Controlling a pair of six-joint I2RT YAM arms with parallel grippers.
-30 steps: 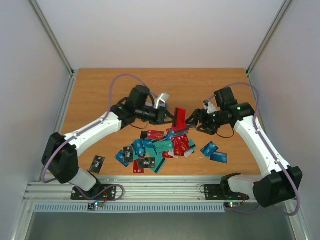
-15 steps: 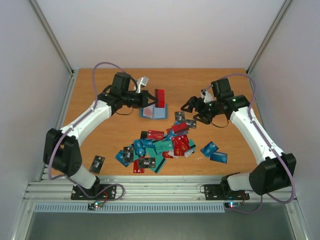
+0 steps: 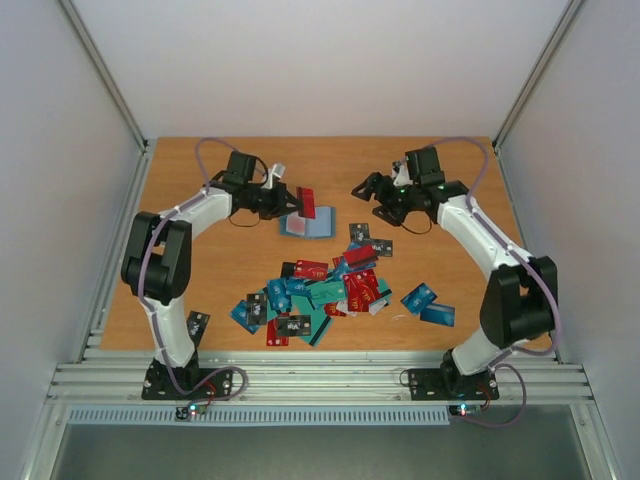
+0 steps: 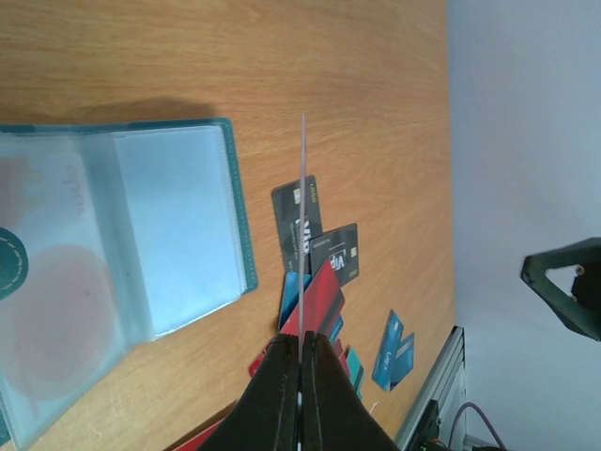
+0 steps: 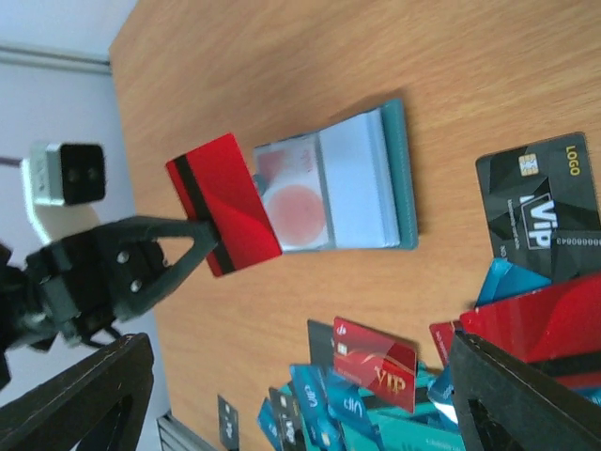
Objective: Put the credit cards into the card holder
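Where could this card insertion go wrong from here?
1. The red card is pinched only by one end in the left jaws, so it could pivot or slip when pushed in.
2. The open card holder lies unheld, the right jaws open and clear of it; it may slide.

Black card bore "LOGO" in gold and "VIP" in white, red card in the heap bore "VIP", second black card likewise showed "VIP", faint script on the card holder stayed illegible.
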